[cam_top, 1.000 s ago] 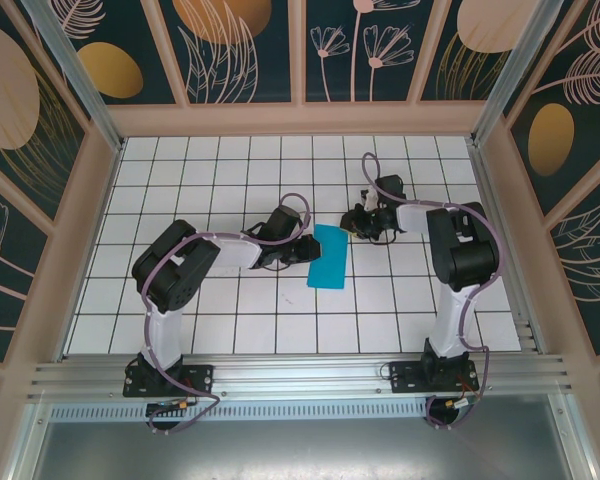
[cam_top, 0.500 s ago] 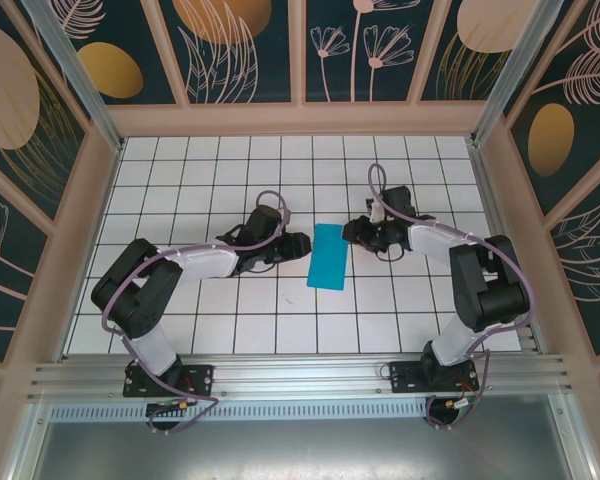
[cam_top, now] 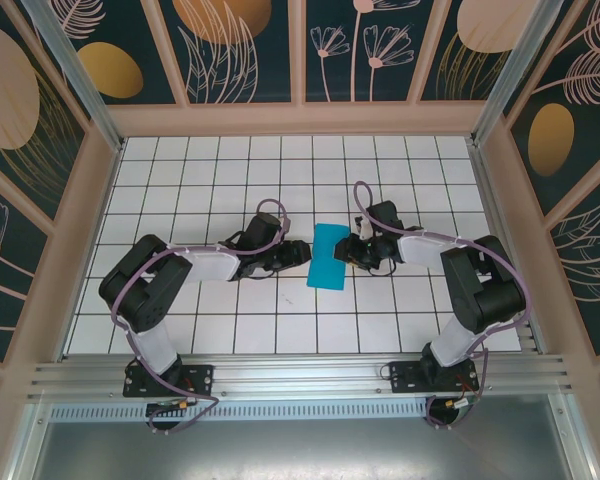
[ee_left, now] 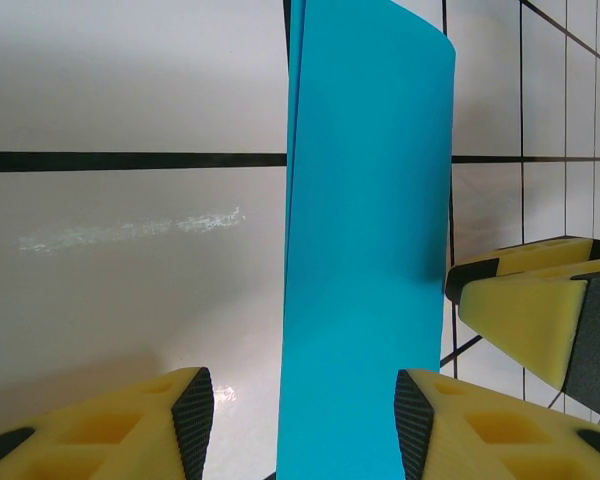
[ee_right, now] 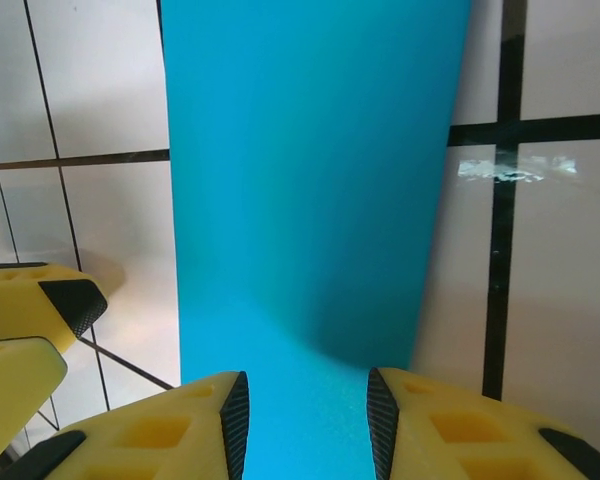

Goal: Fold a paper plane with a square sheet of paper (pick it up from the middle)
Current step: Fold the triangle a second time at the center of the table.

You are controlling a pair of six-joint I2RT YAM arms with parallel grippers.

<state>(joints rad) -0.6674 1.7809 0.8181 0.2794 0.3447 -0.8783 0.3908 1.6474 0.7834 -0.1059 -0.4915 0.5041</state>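
Observation:
The square sheet of paper [cam_top: 328, 258] lies on the tiled table, folded into a narrow cyan-blue rectangle with two layers showing along one long edge [ee_left: 365, 230]. My left gripper [cam_top: 301, 254] is low at its left long edge and stands open, with its pads [ee_left: 193, 415] astride that edge. My right gripper [cam_top: 347, 250] faces it across the paper's right edge, also open, its pads [ee_right: 235, 415] both above the sheet [ee_right: 310, 180]. Each wrist view catches the other gripper's yellow fingers [ee_left: 525, 305] [ee_right: 40, 305] just past the paper. Nothing is gripped.
The white tiled table [cam_top: 280, 330] is boxed in by patterned walls with an aluminium rail [cam_top: 300, 375] along the near edge. Both arm bases sit on that rail, and both forearms reach inward low over the tiles.
Both grippers have opened. The left one rose and drew back a little at the paper's left edge; the right one lowered to the right edge. The paper has stayed put.

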